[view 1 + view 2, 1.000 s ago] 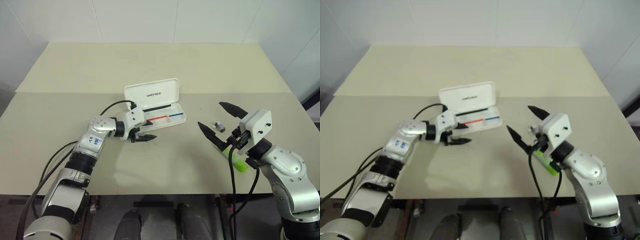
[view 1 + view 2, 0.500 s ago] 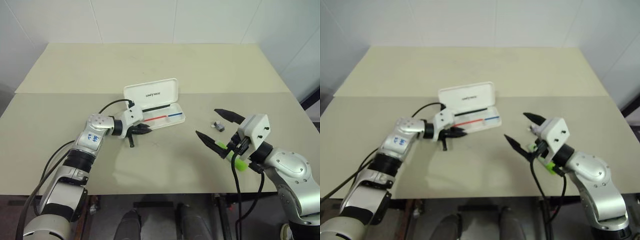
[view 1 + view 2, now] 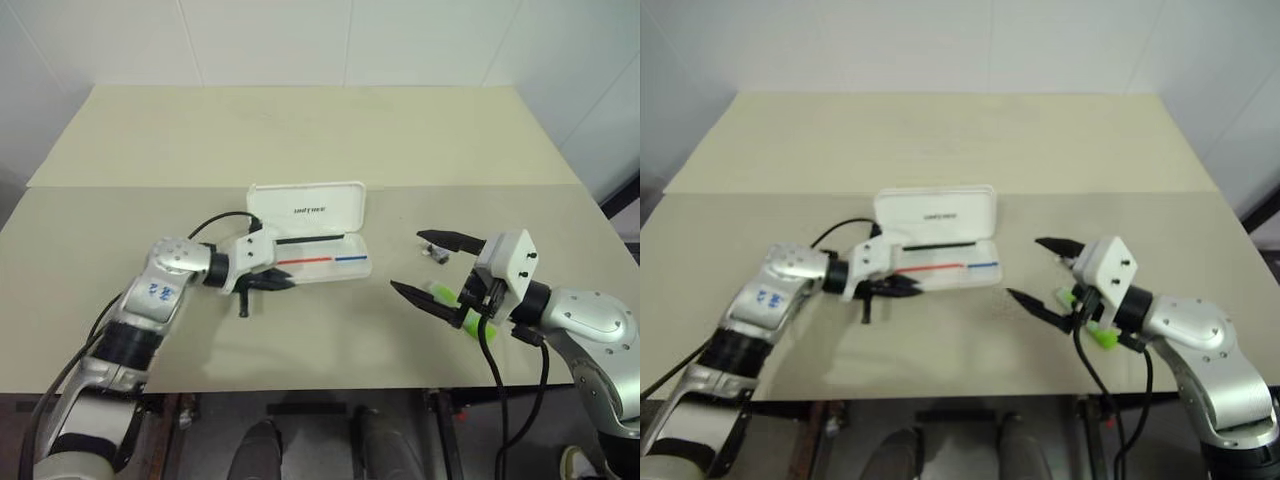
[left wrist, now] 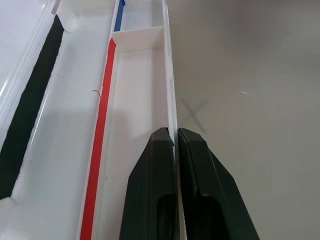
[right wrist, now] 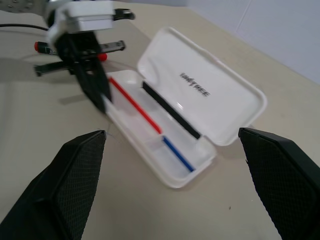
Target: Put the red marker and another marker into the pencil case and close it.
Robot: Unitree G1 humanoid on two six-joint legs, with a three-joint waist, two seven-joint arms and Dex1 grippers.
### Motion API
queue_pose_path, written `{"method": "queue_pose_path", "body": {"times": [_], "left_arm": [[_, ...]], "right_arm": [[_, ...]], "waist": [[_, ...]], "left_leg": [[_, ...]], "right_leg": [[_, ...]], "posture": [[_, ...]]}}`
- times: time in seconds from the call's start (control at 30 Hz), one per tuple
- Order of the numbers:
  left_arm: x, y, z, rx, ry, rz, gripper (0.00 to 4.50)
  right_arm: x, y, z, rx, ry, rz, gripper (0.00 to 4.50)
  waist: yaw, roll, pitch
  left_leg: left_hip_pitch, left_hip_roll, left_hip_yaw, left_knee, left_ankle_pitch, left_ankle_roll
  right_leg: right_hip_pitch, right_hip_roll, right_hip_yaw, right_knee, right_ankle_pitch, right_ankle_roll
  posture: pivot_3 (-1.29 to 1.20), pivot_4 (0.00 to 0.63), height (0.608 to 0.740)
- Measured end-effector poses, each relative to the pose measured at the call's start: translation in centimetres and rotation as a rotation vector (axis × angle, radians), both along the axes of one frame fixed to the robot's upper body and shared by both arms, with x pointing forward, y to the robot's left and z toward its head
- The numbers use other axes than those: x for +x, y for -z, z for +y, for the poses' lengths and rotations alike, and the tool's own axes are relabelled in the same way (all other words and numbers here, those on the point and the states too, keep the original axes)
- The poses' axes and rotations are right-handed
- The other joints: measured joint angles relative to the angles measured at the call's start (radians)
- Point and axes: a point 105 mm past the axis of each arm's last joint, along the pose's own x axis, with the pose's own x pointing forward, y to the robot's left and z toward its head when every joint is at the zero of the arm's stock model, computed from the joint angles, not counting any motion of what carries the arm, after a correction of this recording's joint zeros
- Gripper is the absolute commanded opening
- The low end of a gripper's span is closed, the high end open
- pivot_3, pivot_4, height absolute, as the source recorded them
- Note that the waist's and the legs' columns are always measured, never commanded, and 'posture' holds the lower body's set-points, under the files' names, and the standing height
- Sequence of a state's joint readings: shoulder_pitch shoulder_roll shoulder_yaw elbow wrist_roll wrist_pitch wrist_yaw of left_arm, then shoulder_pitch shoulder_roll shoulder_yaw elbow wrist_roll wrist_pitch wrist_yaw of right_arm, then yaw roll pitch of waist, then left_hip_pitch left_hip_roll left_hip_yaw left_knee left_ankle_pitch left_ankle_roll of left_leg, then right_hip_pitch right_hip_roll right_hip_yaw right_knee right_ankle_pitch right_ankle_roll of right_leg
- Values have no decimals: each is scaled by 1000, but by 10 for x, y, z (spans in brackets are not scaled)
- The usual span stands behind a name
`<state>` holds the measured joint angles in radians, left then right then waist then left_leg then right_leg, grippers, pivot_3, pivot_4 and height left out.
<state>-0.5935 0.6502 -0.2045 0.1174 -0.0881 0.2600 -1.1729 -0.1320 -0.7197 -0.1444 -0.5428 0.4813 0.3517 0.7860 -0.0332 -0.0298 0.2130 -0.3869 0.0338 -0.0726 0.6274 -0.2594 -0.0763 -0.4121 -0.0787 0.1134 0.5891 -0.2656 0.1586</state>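
Pencil case (image 3: pixel 345 268): lid up, tray empty. Left gripper (image 4: pixel 176 137) is clamped shut on the tray's near wall, one finger inside and one outside, probably to steady or shift the case for loading. Red marker (image 5: pixel 40 46) lies on the table (image 3: pixel 300 130) just beside that gripper, outside the case. Right gripper (image 3: pixel 407 260) hovers spread wide, holding nothing, with the green highlighter (image 3: pixel 466 311) on the table beneath it. Bare tabletop separates the case from the right gripper, well clear of the table edges.
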Motion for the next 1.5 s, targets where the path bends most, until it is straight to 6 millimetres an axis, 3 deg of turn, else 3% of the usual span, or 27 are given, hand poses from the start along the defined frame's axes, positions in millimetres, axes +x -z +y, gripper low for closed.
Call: {"method": "queue_pose_path", "body": {"times": [0.27, 0.57, 0.6, 0.87, 1.07, 1.13, 1.27, 1.5], "left_arm": [[-30, 14, 19, 29, 51, 48, 15], [-34, 17, 22, 33, 77, 30, 15], [-34, 17, 22, 29, 74, 33, 547], [-43, 16, 8, -35, 113, 120, 3029], [-57, -1, 7, -68, 122, 117, 3029], [-58, -6, 11, -81, 99, 109, 3367], [-67, -19, 23, -116, 58, 98, 4481], [-69, -32, 54, -255, -220, 15, 4481]], "right_arm": [[-1, 1, 1, 7, -13, 17, 4500], [-1, 2, 1, 7, -12, 27, 4500], [-1, 1, 1, 7, -12, 26, 4500], [0, 0, 4, 6, -25, 21, 4500], [6, 3, 8, 26, -38, 36, 4500], [6, 5, 10, 28, -50, 48, 4500], [8, 8, 11, 47, -59, 56, 4500], [13, 8, 16, 62, -85, 61, 4500]], "waist": [[3, 0, 0], [3, 0, 0], [3, 0, 0], [3, 0, 0], [-3, 0, 0], [-1, 0, 0], [-2, 0, 0], [-6, 0, 0]], "left_leg": [[0, 0, 0, 1, 0, 0], [0, 0, 0, 1, 0, 0], [0, 0, 0, 1, 0, 0], [0, 0, 0, 2, 0, 0], [1, 0, 0, 1, 0, 0], [1, 0, 0, 2, 0, 0], [0, 0, 0, 2, 0, 0], [1, 0, 0, 2, 0, 0]], "right_leg": [[0, 0, 0, 0, -3, -5], [0, 0, 0, 0, -4, -7], [0, 0, 0, 0, -4, -7], [0, 0, 0, 0, -4, -7], [0, 0, 0, 1, -4, -7], [0, 0, 0, 1, -4, -7], [0, 0, 0, 1, -4, -7], [0, 0, 0, 1, -4, -7]], "posture": [[0, 150, 740], [0, 150, 740], [0, 150, 740], [0, 150, 740], [0, 150, 740], [0, 150, 740], [0, 150, 740], [0, 150, 740]]}}
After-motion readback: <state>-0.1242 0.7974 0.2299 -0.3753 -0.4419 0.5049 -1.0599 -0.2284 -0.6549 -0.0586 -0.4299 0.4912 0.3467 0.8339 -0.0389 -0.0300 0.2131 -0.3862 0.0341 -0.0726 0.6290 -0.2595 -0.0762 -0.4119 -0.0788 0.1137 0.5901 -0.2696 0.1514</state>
